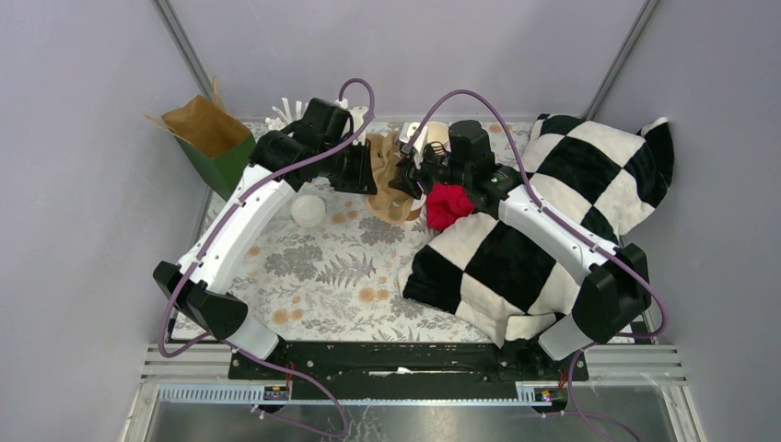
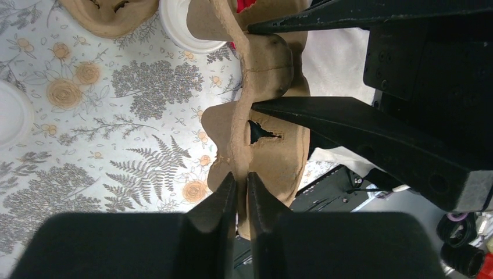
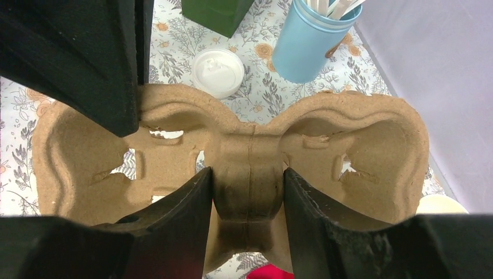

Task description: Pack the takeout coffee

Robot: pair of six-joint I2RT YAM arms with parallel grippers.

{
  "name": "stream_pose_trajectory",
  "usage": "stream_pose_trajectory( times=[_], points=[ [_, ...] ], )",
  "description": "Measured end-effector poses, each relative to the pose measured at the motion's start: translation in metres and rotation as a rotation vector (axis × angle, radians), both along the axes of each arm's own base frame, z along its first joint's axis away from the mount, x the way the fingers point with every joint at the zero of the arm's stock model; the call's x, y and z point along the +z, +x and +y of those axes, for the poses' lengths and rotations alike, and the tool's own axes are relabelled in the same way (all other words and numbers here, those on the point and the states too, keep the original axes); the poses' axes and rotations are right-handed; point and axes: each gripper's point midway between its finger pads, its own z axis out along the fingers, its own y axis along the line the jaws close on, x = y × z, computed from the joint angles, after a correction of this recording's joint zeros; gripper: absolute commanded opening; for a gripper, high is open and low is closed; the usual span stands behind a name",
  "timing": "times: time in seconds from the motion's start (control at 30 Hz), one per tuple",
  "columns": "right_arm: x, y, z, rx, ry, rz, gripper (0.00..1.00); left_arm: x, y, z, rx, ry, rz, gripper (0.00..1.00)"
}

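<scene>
The floral counter (image 1: 313,276) carries a checkered blanket (image 1: 497,262) on its right side. A pulp cup carrier (image 3: 372,145) is held up on edge between both arms. The right fingers (image 3: 174,221), half spread, clamp its central ridge from both sides. The left fingers (image 2: 212,221), almost pressed together, pinch its thin rim. The takeout coffee (image 2: 177,26) stands on the counter just beside the carrier, only its white lid showing.
</scene>
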Motion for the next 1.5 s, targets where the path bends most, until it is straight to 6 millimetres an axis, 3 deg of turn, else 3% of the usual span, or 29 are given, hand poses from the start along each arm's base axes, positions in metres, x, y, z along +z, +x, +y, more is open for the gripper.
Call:
stream_pose_trajectory(
  times=[0.2,0.37,0.5,0.57,0.77,0.8,0.97,1.1,1.3,1.4,1.5],
  points=[
    [-0.001,-0.001,0.0,-0.007,0.002,0.022,0.5,0.0,0.001,0.002,0.012,0.006,-0.007,0.62],
    [-0.008,-0.009,-0.005,-0.033,0.009,0.081,0.5,0.009,0.009,0.015,0.093,0.04,-0.053,0.76],
    [-0.007,-0.026,-0.016,-0.059,0.023,0.137,0.51,0.036,0.028,0.043,0.263,0.065,-0.131,0.79],
    [0.0,-0.034,-0.022,-0.076,0.04,0.156,0.51,0.052,0.041,0.069,0.384,0.045,-0.161,0.79],
    [0.035,-0.069,-0.042,-0.105,0.122,0.179,0.52,0.074,0.084,0.197,0.831,-0.003,-0.201,0.82],
    [0.042,-0.075,-0.045,-0.108,0.136,0.177,0.52,0.076,0.09,0.21,0.873,-0.003,-0.208,0.82],
    [0.064,-0.092,-0.06,-0.134,0.174,0.159,0.53,0.087,0.128,0.247,1.003,0.024,-0.279,0.83],
    [0.071,-0.102,-0.069,-0.145,0.178,0.148,0.54,0.072,0.156,0.275,1.095,0.143,-0.304,0.78],
    [0.063,-0.115,-0.08,-0.156,0.171,0.147,0.55,0.052,0.18,0.31,1.172,0.274,-0.309,0.79],
    [0.053,-0.118,-0.084,-0.162,0.147,0.154,0.56,0.054,0.185,0.326,1.209,0.318,-0.344,0.91],
    [0.049,-0.12,-0.087,-0.168,0.128,0.147,0.56,0.063,0.193,0.338,1.242,0.329,-0.398,0.91]
  ],
)
